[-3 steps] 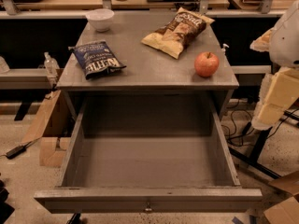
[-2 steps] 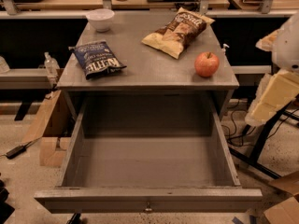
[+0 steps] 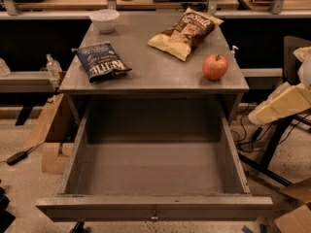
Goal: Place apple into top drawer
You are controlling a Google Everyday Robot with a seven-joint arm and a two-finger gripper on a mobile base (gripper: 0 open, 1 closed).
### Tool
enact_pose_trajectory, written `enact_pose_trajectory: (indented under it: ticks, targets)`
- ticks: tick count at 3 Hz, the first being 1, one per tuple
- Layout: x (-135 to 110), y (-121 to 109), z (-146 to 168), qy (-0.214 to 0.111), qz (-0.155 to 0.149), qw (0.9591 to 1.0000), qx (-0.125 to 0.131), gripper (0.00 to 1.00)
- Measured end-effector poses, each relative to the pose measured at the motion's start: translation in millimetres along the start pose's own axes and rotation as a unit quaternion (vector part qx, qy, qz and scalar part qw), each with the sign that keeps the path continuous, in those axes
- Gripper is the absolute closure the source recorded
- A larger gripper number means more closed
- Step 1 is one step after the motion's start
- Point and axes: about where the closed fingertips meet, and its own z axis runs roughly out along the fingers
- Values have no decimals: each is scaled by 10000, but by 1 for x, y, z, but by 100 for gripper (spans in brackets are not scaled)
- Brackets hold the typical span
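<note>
Apple (image 3: 215, 66) sat untouched near the right front corner of the grey surface (image 3: 155, 79), upright, stem up, well clear of everything else and not yet in the top drawer (image 3: 155, 208).

From the left, a blue chip bag (image 3: 102, 62) lay flat near the surface's left edge. A white bowl (image 3: 104, 19) stood behind it at the back. A brown chip bag (image 3: 184, 33) lay slantwise toward the back right, apart from the apple in front of it. Below, the drawer stood pulled fully out, its box bare inside, its small knob (image 3: 154, 216) facing the camera.

At the far right, the gripper (image 3: 272, 109) hung beside the cabinet, above the level of the surface and well apart from the apple. It was fully open, and it held nothing that could be seen.

Over the last second only the arm had changed. Its pale link had tipped lower and closer to level, its end swinging toward the cabinet's right side, while the apple, both bags, the bowl and the drawer kept their places.

That suggested the task was barely under way. With the drawer already open, the opening step was done. The reach and the grasp were both still ahead, and the arm seemed to be only setting itself up. To take the apple from above, the gripper would probably have to move left over the surface.
</note>
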Motion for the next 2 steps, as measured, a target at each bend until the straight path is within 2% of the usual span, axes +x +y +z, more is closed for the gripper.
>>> enact_pose_trajectory:
  ticks: [1, 2]
  targets:
    - [3, -19, 23, -903, 620, 9934, 354, 0]
    - [-11, -37, 41, -1745, 945, 9781, 631, 0]
